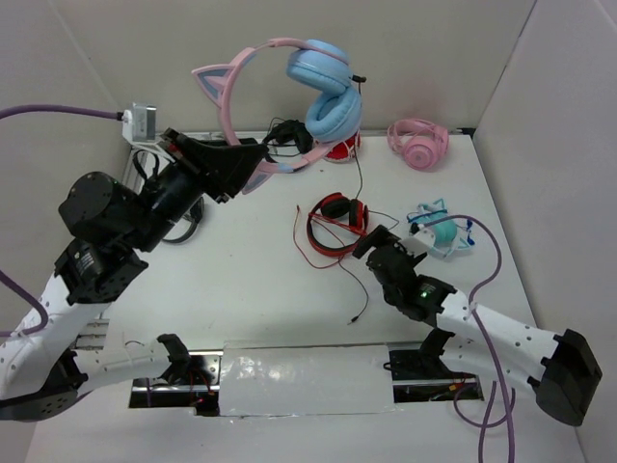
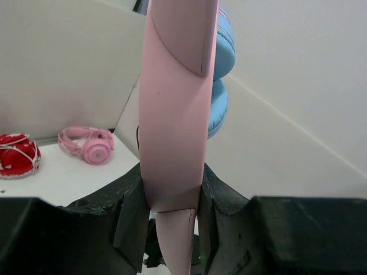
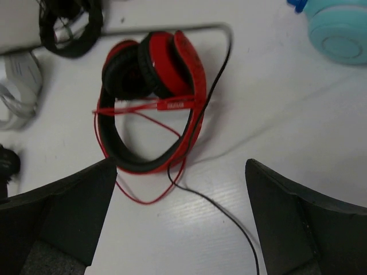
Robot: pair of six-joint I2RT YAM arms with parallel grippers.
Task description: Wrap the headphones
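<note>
The headphones (image 1: 328, 92), with a pink cat-ear headband and light blue ear cups, hang in the air over the back of the table. My left gripper (image 1: 253, 169) is shut on the middle of the headband (image 2: 175, 103), which fills the gap between its fingers in the left wrist view. The thin black cable (image 1: 359, 174) drops from the cups, crosses the red-and-black headphones and ends loose on the table. My right gripper (image 1: 371, 246) stands open low over the table. A stretch of that black cable (image 3: 229, 220) lies between its fingers (image 3: 63, 212), untouched.
Red-and-black headphones (image 1: 337, 224) with a red cable lie mid-table, just beyond the right gripper. All-pink headphones (image 1: 418, 143) sit at the back right, a teal bundle (image 1: 443, 233) at the right and a red bundle (image 1: 339, 149) behind the blue cups. White walls enclose the table.
</note>
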